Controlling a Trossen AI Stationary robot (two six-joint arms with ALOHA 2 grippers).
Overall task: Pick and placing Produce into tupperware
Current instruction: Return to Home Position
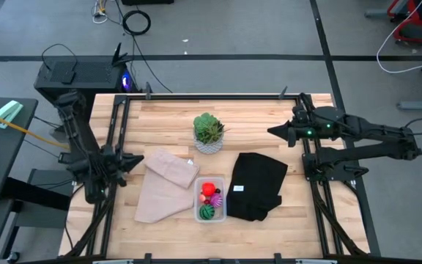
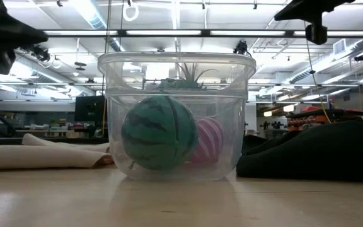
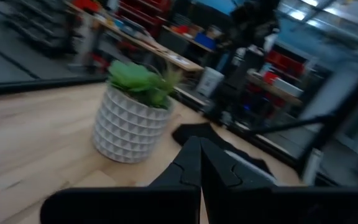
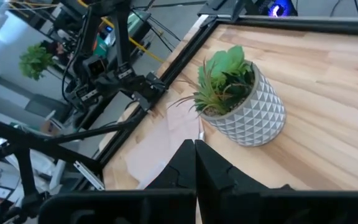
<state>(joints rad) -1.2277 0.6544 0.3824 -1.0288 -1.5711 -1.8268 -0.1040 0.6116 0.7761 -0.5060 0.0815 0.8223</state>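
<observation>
The clear tupperware [image 1: 210, 200] stands on the table near its near edge, between the two cloths. Inside it lie the dark green striped ball [image 1: 207, 212], the magenta striped ball [image 1: 216, 200] and the red piece [image 1: 209, 188]; in the low view the tupperware [image 2: 176, 116] shows the green ball [image 2: 159, 132] in front of the magenta ball [image 2: 208, 141]. My left gripper [image 1: 138, 158] hangs shut over the table's left side, touching nothing. My right gripper [image 1: 273, 131] hangs shut over the right side, above the table.
A spiky green plant in a white pot [image 1: 209, 133] stands at the table's middle, far of the tupperware. A tan cloth [image 1: 164, 183] lies left of the tupperware and a black cloth [image 1: 258, 185] right of it. Bare wood lies along the far edge.
</observation>
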